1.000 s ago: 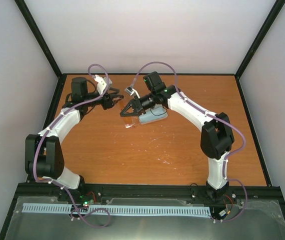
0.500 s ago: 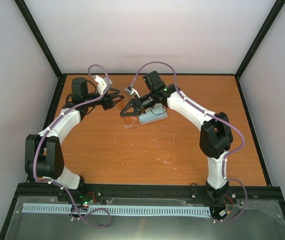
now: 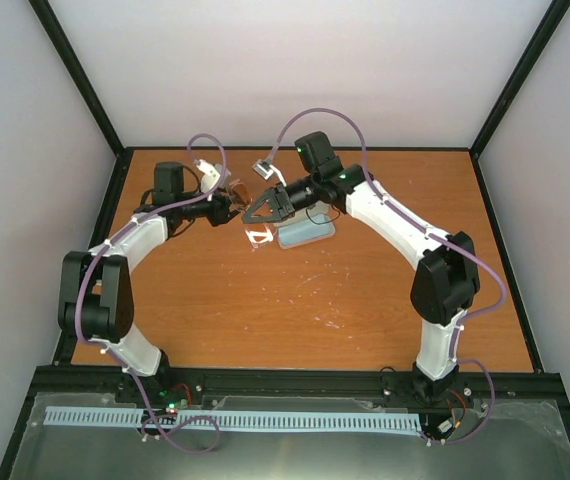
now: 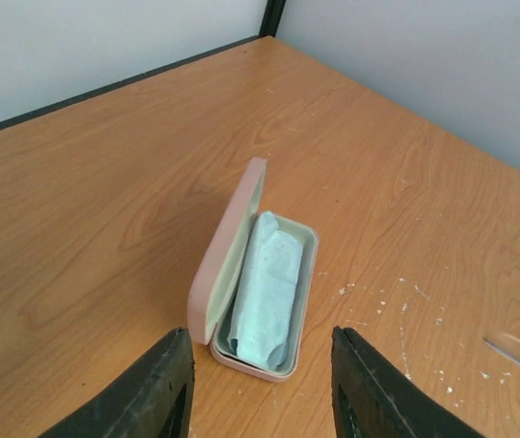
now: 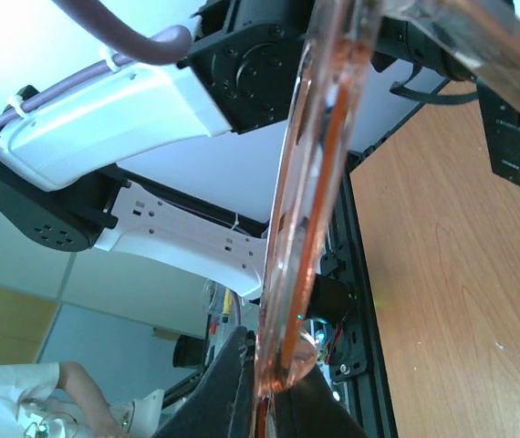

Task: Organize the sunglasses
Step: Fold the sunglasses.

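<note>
My right gripper (image 3: 256,214) is shut on the sunglasses (image 3: 257,236), a see-through amber-brown pair held above the table at the back middle. In the right wrist view the frame (image 5: 307,219) runs up from between the closed fingers (image 5: 233,383). My left gripper (image 3: 227,206) is open and empty, close to the left of the glasses. In the left wrist view its fingers (image 4: 173,383) frame the open pink case (image 4: 233,246), which lies on the table with a folded light blue cloth (image 4: 269,287) inside. The case (image 3: 317,240) sits just right of the glasses.
The orange wooden table (image 3: 345,300) has black frame rails at its edges and white walls behind. White scuff marks (image 4: 397,292) lie on the wood in front of the case. The left arm's white links (image 5: 132,100) fill the background of the right wrist view.
The left gripper has moved down. The right gripper has shifted slightly with the sunglasses still in it; its elbow has moved right.
</note>
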`<state>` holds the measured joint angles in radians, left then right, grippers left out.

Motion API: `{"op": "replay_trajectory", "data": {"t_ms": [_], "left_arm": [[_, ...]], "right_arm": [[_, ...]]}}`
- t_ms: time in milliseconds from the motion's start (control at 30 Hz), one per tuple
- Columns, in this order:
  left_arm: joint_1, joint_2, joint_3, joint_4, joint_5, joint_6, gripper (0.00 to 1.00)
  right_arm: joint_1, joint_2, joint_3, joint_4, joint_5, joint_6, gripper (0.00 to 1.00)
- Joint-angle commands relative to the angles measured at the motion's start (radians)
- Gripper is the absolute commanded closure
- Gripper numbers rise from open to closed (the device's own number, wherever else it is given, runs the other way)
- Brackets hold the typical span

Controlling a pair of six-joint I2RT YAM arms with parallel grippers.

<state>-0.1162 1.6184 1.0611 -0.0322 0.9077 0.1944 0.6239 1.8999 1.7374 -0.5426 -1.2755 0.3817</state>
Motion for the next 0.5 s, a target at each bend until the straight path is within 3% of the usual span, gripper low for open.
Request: {"op": "replay_trajectory", "data": {"t_ms": [0,467], "left_arm": [[-0.002,-0.028,0.061,-0.038,0.081,-0.002,0.58],[-0.051,-0.127,0.019,-0.029,0.166,-0.062,0.59]], "right_arm": [[-0.004,-0.037,-0.027,0.059,0.013,-0.012,0.97],[-0.030,0.010,-0.035,0.146,0.035,0.044,0.97]]}}
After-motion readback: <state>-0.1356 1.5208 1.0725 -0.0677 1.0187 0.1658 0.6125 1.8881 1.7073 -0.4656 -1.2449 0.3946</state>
